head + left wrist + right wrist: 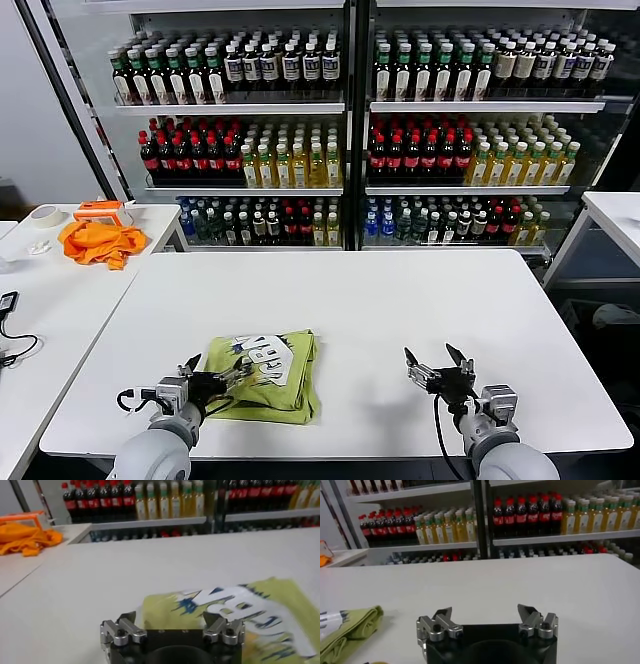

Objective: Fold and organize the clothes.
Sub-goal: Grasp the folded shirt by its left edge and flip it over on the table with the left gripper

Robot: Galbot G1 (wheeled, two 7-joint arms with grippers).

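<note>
The light yellow-green T-shirt (266, 370) lies folded into a small square near the table's front, left of centre, with its white printed graphic (268, 359) facing up. My left gripper (216, 372) is open and empty at the shirt's near left edge, low over the table. In the left wrist view the shirt (235, 610) lies just beyond my open left gripper (172, 617). My right gripper (439, 360) is open and empty over bare table to the right of the shirt. The right wrist view shows that gripper (487, 614) and the shirt's folded edge (350, 630) off to one side.
A bright orange garment (98, 241), an orange box (103, 210) and a tape roll (45, 215) sit on the side table at far left. A black cable (12, 345) lies on that table. Drink shelves (340, 120) stand behind the white table (400, 300).
</note>
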